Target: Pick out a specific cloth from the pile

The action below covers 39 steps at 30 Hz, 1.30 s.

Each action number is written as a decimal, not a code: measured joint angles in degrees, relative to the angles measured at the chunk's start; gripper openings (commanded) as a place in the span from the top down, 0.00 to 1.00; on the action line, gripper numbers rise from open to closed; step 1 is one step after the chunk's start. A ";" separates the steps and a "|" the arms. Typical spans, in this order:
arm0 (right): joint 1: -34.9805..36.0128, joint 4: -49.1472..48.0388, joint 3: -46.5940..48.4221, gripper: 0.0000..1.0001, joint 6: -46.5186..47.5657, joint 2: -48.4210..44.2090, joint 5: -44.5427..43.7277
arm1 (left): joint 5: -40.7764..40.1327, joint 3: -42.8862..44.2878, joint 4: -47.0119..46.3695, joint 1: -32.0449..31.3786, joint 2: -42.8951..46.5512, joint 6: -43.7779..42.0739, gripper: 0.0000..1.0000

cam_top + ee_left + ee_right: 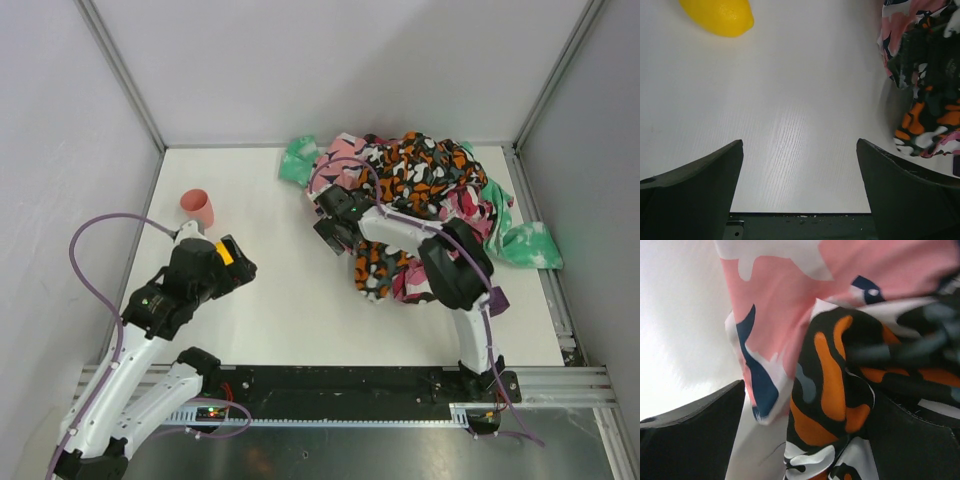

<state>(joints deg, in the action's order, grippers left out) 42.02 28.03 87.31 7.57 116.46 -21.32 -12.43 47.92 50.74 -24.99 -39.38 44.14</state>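
The pile of patterned cloths lies at the back right of the table: orange-black-white camouflage on top, pink with navy and mint green at the edges. My right gripper is at the pile's left edge. In the right wrist view it is open, with a fold of the camouflage cloth hanging between its wide-apart fingers and the pink-navy cloth just above. My left gripper is open and empty over bare table, well left of the pile; it also shows in the left wrist view.
A pink cup stands at the left, behind my left arm. A yellow lemon-like object lies ahead and to the left of my left gripper. Mint green cloth spills toward the right wall. Walls enclose the table's back and sides.
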 measured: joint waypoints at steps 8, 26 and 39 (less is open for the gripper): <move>-1.07 4.28 9.46 0.25 -1.42 8.96 0.79 | -0.11 -0.26 0.00 0.00 0.00 0.02 0.00; -3.23 4.96 9.81 1.00 -2.12 1.97 -6.14 | -0.98 -0.26 0.00 0.00 0.04 0.02 0.00; -24.48 2.78 10.80 1.00 -5.11 -25.73 5.68 | -0.96 1.42 -0.63 0.00 -4.61 0.02 0.00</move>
<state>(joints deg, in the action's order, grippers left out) 17.54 30.81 98.10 2.46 90.74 -15.64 -13.39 49.34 50.11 -24.99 -43.99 44.16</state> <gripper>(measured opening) 0.042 0.995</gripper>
